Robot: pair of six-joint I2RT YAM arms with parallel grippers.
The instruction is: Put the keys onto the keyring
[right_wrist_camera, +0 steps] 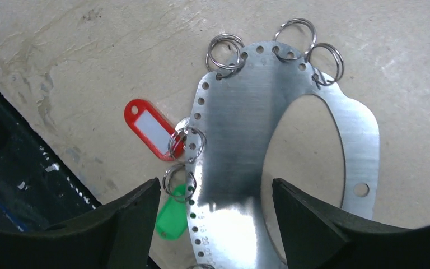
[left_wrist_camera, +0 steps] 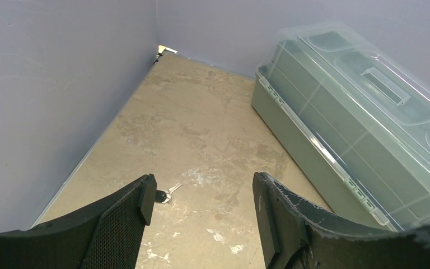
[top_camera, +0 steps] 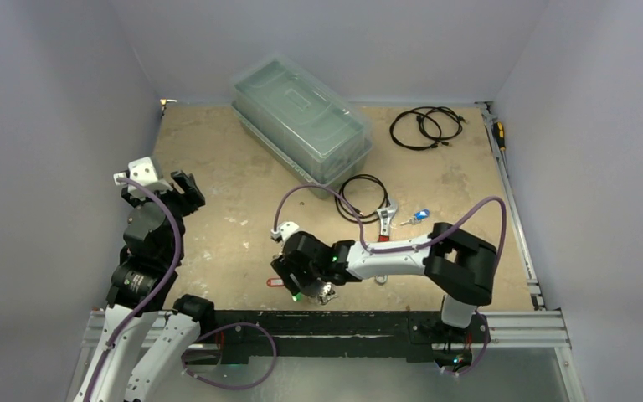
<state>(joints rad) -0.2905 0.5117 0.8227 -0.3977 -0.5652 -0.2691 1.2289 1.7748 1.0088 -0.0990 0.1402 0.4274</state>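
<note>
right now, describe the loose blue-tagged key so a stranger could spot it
From the clear plastic box at the back, come forward to the black cable coil and the wrench beside it. The key lies just right of the wrench, alone there with a blue tag.

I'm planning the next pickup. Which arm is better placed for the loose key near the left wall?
Left: the left gripper hovers open right by that key. The right gripper is over the keyring, farther off.
</note>
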